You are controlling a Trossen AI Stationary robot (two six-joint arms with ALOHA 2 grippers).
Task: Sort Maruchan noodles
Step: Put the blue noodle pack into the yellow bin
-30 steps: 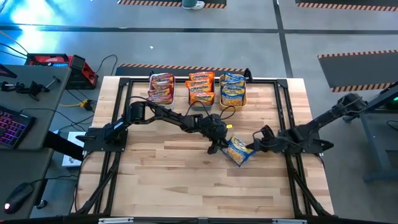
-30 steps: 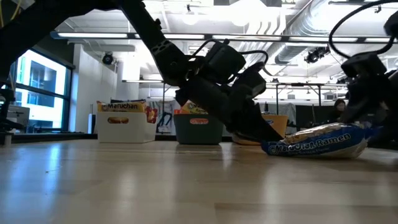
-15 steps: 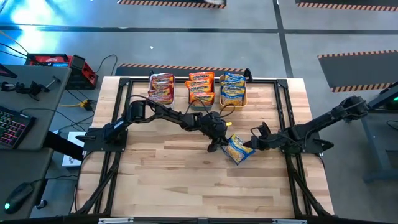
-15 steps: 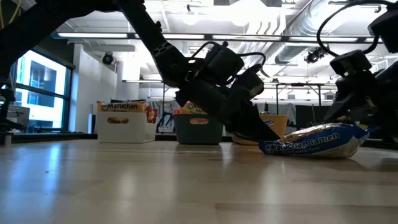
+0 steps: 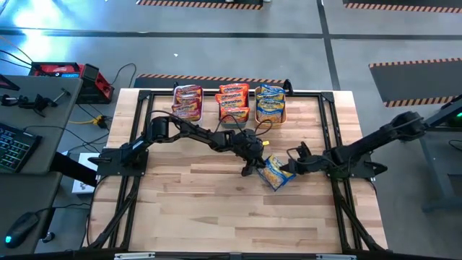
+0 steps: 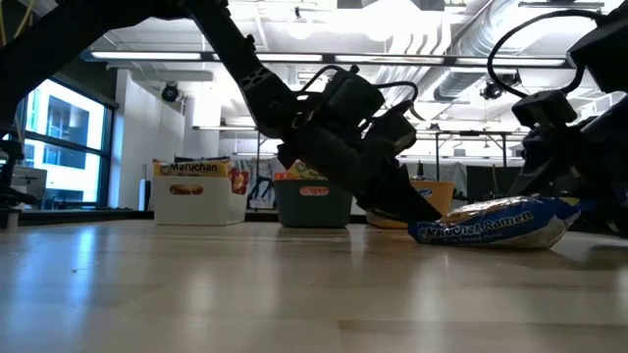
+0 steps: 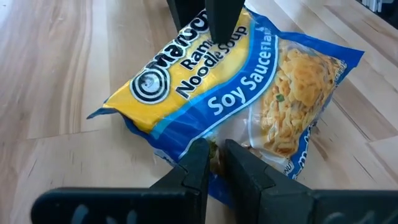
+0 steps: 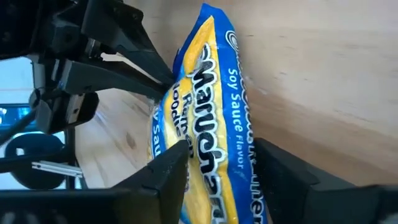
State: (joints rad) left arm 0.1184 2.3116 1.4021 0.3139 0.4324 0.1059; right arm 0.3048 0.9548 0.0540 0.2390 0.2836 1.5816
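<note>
At table centre, toward four o'clock, lies the crinkly blue-and-yellow soy-sauce ramen packet (image 5: 275, 173). The left gripper (image 7: 212, 163) pinches its edge narrowly, likely to steady it; the right gripper (image 8: 221, 163) straddles it, jaws half-wide. At twelve o'clock stand the white bin (image 5: 187, 102), teal bin (image 5: 233, 102) and orange bin (image 5: 271, 103), already filled.

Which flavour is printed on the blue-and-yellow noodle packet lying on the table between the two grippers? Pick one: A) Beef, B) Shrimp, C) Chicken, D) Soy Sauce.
D: the left wrist view shows "Soy Sauce" printed in white on the blue band of the noodle packet.
</note>
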